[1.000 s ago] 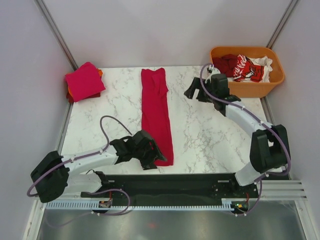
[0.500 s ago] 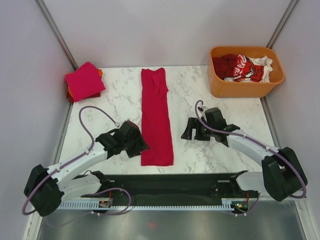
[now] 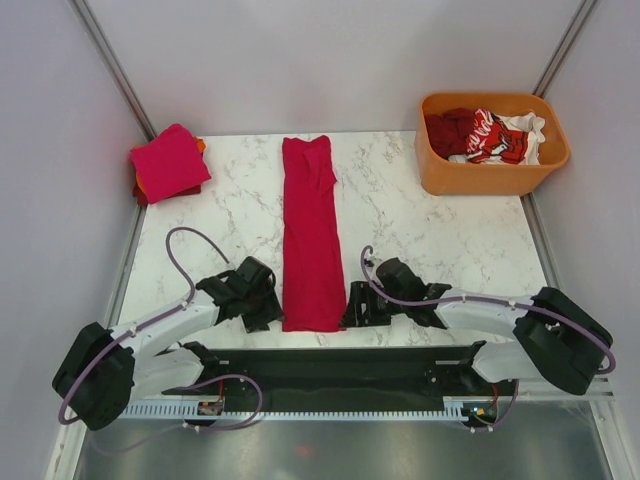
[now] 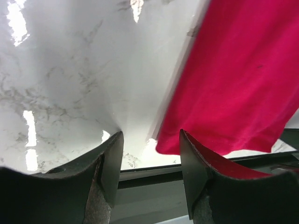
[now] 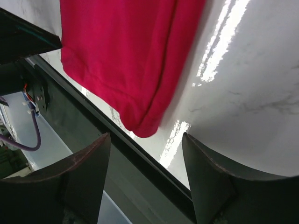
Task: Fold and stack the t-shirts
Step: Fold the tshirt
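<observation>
Crimson t-shirt (image 3: 311,240) lies as a long strip on the marble table (image 3: 430,235), running twelve to six. Left gripper (image 3: 262,308) sits at its seven o'clock corner, right gripper (image 3: 357,308) at five, both jaws spread, gripping nothing.

Bright, even light; glare streaks the glossy marble table (image 4: 56,84) in both sharp wrist views.

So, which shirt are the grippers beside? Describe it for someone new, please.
On the marble table, look at the middle: a crimson t-shirt lies as one long narrow strip, far edge to near edge, its near end between the left gripper and right gripper. Unlike the folded stack at far left and the shirts in the orange tub, it lies alone, stretched out.
</observation>
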Robot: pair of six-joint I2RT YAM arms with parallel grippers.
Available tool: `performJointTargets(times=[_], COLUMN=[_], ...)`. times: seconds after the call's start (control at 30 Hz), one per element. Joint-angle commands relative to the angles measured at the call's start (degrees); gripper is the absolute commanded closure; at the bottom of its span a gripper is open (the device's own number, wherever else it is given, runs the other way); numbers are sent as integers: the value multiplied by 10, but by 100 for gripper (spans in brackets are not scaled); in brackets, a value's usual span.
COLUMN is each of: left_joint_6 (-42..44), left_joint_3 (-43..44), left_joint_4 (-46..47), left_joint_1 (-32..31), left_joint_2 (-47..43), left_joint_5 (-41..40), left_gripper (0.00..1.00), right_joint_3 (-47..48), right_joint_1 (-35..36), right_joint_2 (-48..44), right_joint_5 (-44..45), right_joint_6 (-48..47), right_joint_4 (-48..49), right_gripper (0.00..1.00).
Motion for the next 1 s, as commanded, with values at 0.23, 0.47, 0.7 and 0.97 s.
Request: performJointTargets(times=[0.23, 0.47, 0.7, 0.97], left_joint_6=[20, 24, 15, -55], left_joint_3=[-54, -64, -72, -129], left_joint_4=[103, 119, 120, 92], left_joint_1=[-3, -4, -10, -58], left_joint_2=[-4, 20, 21, -110], left_joint_5=[44, 49, 75, 117], left_gripper=[42, 65, 98, 98], right_joint_3=[19, 12, -10, -27], right_joint_1=[45, 47, 49, 83], right_joint_2=[78, 109, 107, -20], right_joint_5=[54, 75, 75, 128], right_joint_6=[38, 45, 47, 51], right_joint_4=[47, 77, 89, -28], right_gripper=[39, 58, 99, 100])
